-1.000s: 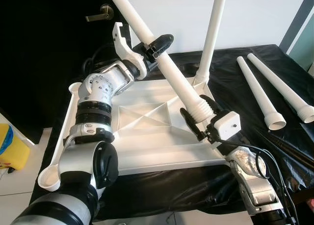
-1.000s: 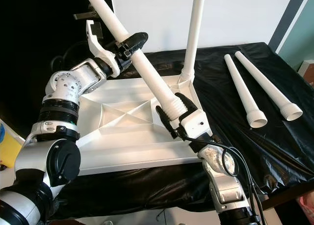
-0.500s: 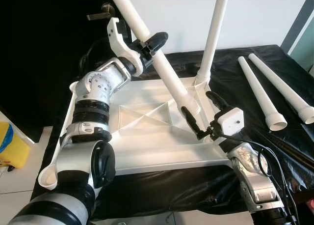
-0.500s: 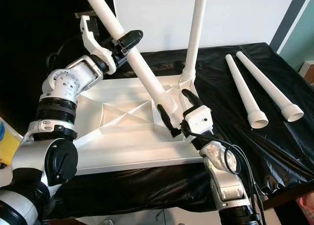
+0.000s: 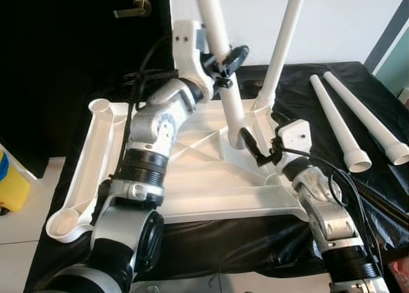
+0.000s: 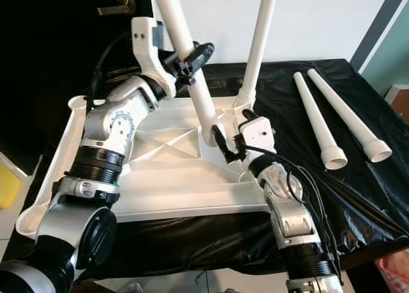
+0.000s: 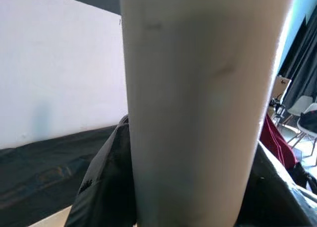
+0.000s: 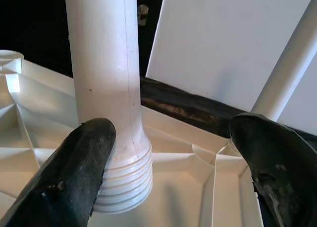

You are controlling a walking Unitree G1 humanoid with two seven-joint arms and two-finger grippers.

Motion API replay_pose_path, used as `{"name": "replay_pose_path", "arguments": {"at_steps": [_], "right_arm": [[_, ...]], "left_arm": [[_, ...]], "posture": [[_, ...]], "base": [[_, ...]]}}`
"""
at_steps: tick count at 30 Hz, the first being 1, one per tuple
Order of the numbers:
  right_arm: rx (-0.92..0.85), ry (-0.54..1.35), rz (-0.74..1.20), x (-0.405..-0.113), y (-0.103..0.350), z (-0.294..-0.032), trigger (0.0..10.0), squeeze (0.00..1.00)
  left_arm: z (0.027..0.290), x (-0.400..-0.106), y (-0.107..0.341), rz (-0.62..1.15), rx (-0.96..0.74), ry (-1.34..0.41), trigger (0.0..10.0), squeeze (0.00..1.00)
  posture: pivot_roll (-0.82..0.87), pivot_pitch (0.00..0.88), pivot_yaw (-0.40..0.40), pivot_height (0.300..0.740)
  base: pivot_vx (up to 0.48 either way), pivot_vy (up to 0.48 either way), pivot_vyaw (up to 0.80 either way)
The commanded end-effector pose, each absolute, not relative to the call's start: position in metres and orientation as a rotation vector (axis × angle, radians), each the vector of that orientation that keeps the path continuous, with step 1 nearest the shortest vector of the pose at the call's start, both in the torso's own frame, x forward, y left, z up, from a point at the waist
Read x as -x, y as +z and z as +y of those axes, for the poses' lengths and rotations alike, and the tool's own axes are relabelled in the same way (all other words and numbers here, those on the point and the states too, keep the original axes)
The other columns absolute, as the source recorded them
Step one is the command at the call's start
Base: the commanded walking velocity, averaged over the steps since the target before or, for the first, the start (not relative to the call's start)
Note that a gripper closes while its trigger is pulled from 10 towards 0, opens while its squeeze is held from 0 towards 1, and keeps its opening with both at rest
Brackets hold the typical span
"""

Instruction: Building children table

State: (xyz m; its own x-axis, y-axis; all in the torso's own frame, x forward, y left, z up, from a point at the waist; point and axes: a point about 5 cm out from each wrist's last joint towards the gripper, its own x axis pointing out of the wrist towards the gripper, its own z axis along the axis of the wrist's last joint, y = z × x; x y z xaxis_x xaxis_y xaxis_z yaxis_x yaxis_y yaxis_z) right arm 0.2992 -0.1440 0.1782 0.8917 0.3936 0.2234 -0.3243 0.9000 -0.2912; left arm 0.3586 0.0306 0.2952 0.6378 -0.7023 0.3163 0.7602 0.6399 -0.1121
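here left gripper (image 5: 225,61) clamps table leg (image 5: 220,56); right wrist view: right gripper (image 8: 173,162) fingers spread by leg's ribbed base

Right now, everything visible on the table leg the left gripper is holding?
The table leg is a smooth white plastic tube, flaring to a ribbed collar at its lower end. It stands nearly upright, leaning slightly, with the collar in the air above the upturned white tabletop. The left gripper is clamped around its middle. The right gripper is open, one finger touching the collar.
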Motion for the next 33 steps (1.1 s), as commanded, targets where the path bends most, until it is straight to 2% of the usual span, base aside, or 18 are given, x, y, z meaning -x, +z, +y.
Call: {"name": "replay_pose_path", "arguments": {"at_steps": [1,17,33], "right_arm": [[0.252,0.426,-0.250,-0.304,0.176,-0.134,10.0,0.00],[0.257,0.543,-0.205,-0.307,0.173,-0.119,10.0,0.00],[0.242,0.587,-0.203,-0.303,0.175,-0.128,10.0,0.00]], "left_arm": [[0.010,-0.349,0.294,-0.259,0.229,-0.915,10.0,0.00],[-0.017,-0.328,0.290,-0.309,0.144,-0.978,10.0,0.00],[-0.012,-0.335,0.283,-0.317,0.052,-0.943,10.0,0.00]], "posture": [[-0.03,0.000,-0.049,0.740],[-0.02,0.000,-0.038,0.740],[-0.03,0.000,-0.030,0.740]], "base": [[0.000,0.000,0.00],[0.000,0.000,0.00],[0.000,0.000,0.00]]}}
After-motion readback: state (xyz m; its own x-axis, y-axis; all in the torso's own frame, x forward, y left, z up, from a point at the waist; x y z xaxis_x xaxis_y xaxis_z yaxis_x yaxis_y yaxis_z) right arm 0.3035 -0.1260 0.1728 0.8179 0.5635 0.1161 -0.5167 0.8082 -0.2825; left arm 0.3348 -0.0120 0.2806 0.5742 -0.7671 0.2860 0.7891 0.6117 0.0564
